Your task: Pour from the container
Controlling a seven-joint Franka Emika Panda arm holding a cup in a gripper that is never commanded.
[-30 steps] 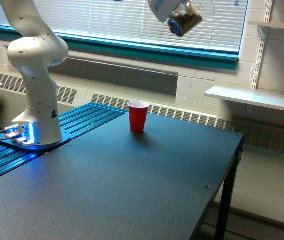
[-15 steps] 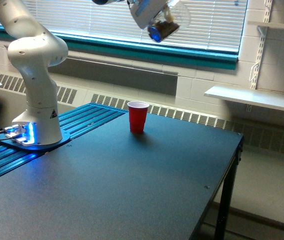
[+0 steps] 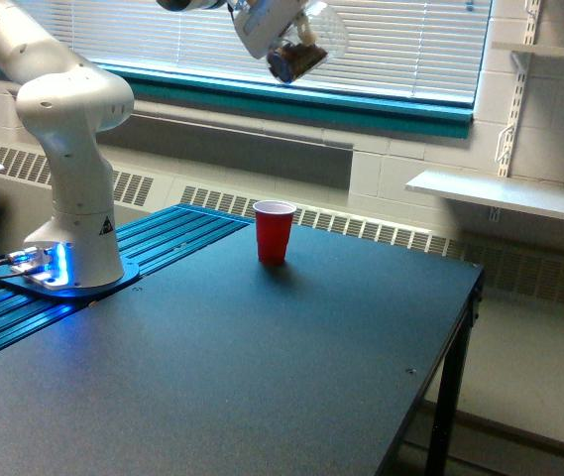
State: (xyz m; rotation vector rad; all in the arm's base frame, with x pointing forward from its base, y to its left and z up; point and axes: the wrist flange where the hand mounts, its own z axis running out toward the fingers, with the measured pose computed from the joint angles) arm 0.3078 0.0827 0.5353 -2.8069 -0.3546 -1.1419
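Right now I see my gripper high above the surface, closed around the clear container, which is tilted and shows brown granular contents at its lower end. It hangs in front of the window blinds, above the red cup standing upright near the surface's far edge.
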